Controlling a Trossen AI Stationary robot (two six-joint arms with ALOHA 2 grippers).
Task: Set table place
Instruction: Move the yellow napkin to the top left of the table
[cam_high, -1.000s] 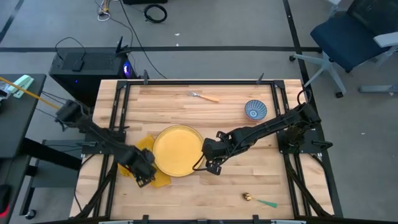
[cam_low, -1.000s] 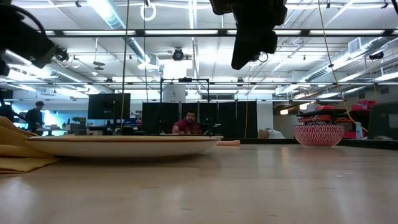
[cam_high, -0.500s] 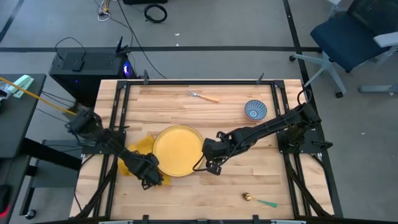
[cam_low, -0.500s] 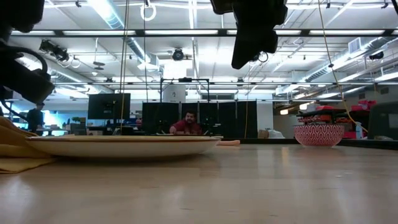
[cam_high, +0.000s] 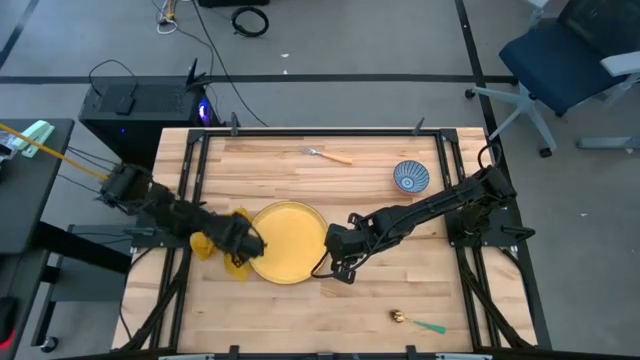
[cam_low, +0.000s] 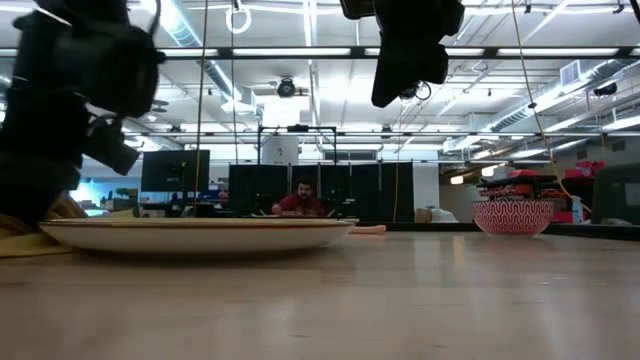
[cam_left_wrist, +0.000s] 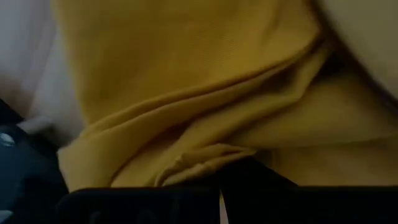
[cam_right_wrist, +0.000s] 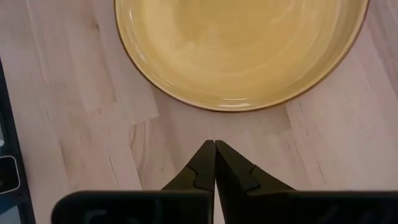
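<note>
The yellow plate (cam_high: 285, 242) lies on the table (cam_high: 400, 290) near its middle. The yellow napkin (cam_high: 207, 244) lies bunched at the plate's left rim, and it fills the left wrist view (cam_left_wrist: 186, 81). My left gripper (cam_high: 247, 243) is at the plate's left rim, shut on the napkin. My right gripper (cam_high: 335, 264) is shut and empty, just right of the plate and above the table (cam_right_wrist: 214, 146). The blue-patterned bowl (cam_high: 411, 177) stands at the far right. The orange-handled fork (cam_high: 330, 154) lies at the far edge. The green-handled spoon (cam_high: 417, 322) lies near the front edge. My left gripper is shut on a bunched fold of the napkin (cam_left_wrist: 205, 155), several layers gathered at the fingertips. The fingers come at it from the table's left, slanting down. The rest of the napkin (cam_low: 30, 235) lies slack on the table beside the plate.
Black metal rails (cam_high: 195, 190) run along the table's left and right sides. The bowl also shows at the right in the low view (cam_low: 518, 215). Bare planks lie between the plate and the spoon (cam_high: 330, 310). A person sits far behind the table (cam_low: 302, 200).
My left gripper has moved from the plate's near-left side toward the far edge, up to the plate's left rim. The napkin, spread flat at the plate's near-left before, has been drawn along and bunched into a narrower heap.
</note>
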